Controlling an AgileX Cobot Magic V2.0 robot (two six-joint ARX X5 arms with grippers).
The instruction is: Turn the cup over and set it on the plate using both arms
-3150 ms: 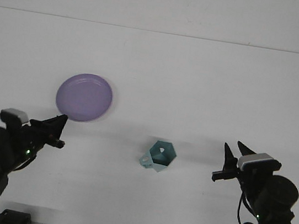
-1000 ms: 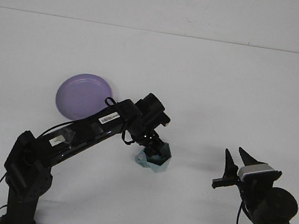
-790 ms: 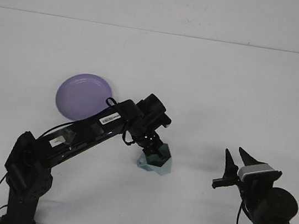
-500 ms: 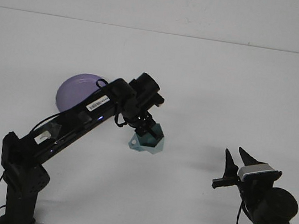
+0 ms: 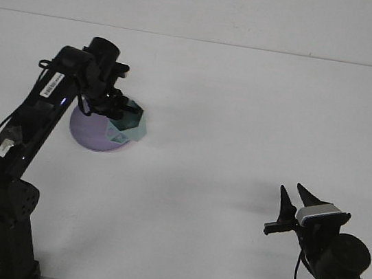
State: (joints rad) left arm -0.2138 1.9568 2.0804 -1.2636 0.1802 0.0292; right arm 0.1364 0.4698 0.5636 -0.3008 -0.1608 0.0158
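Markings seen in the front view: none that could be read.
A small white label with dark print sat on the upper link of the left arm, and a second pale sticker lay lower on the same arm; the print on both was too small and blurred to make out.

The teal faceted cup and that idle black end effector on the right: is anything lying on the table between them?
Nothing. In the front view, only bare white table stretches between the teal faceted cup and the right end effector.
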